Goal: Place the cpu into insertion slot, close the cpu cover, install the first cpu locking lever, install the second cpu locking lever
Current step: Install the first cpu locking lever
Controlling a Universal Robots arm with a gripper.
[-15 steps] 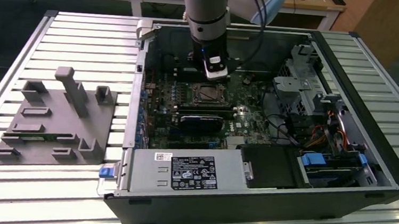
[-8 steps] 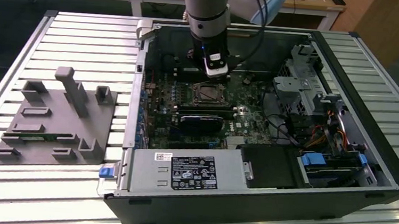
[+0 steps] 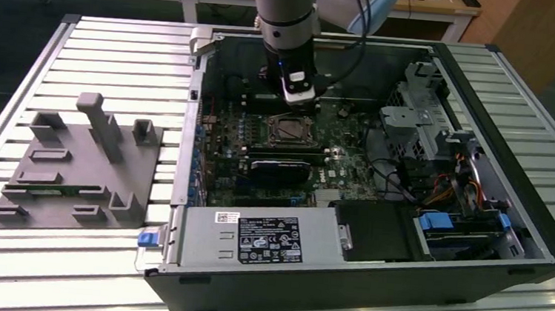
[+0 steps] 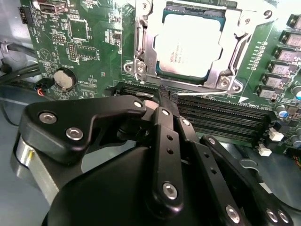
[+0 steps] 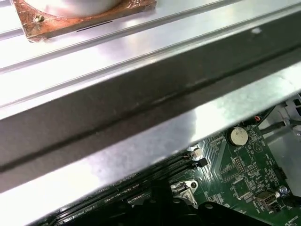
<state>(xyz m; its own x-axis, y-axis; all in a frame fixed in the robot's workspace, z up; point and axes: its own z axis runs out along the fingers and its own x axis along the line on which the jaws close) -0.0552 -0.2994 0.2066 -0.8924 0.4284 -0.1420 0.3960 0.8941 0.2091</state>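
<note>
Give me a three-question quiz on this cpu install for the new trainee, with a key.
1. True or false: the cpu lies in its socket with the cpu cover down over it.
2. The pincer is nearest to: A) the coin battery, B) the cpu cover's edge beside the memory slots, C) the power supply.
3. Fill in: the grey fixture lies on the exterior view's ____ of the computer case.
Key: 1 true; 2 B; 3 left.
</note>
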